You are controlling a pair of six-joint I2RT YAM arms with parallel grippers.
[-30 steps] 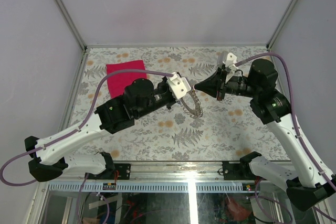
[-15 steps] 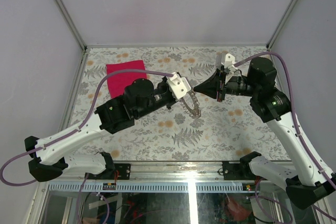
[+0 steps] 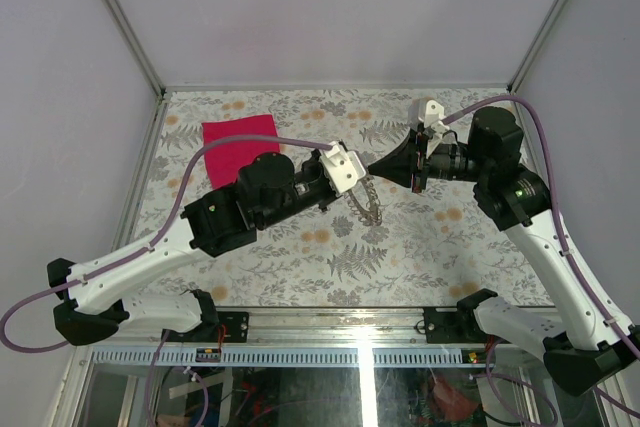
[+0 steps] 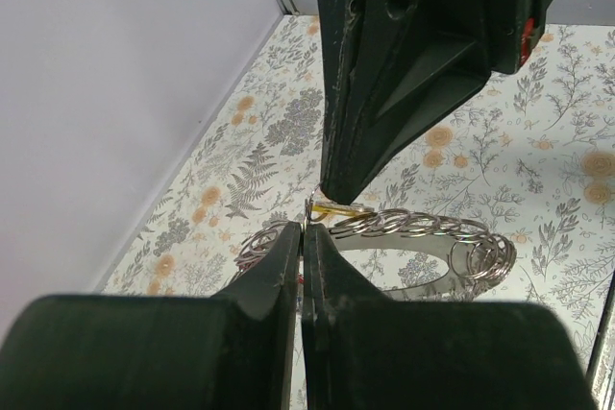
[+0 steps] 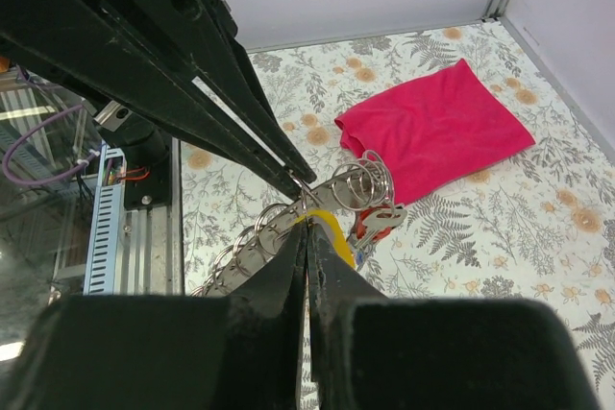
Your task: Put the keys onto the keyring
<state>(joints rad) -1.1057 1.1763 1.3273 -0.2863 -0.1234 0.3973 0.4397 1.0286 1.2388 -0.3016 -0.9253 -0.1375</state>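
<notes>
From above, we see the left gripper (image 3: 362, 171) and right gripper (image 3: 374, 168) meet tip to tip above the table (image 3: 300, 257), with the keyring (image 3: 370, 205) dangling below. Left wrist: its jaws pinch the keyring's rings. Right wrist: jaws closed on a yellow-headed key (image 5: 330, 229) against the rings — a red-headed key (image 5: 370, 228) hangs beside.

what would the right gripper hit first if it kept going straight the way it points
Most likely the thin silvery metal keyring just beyond the right gripper, with the left gripper pinching it right behind; depth is unclear.
</notes>
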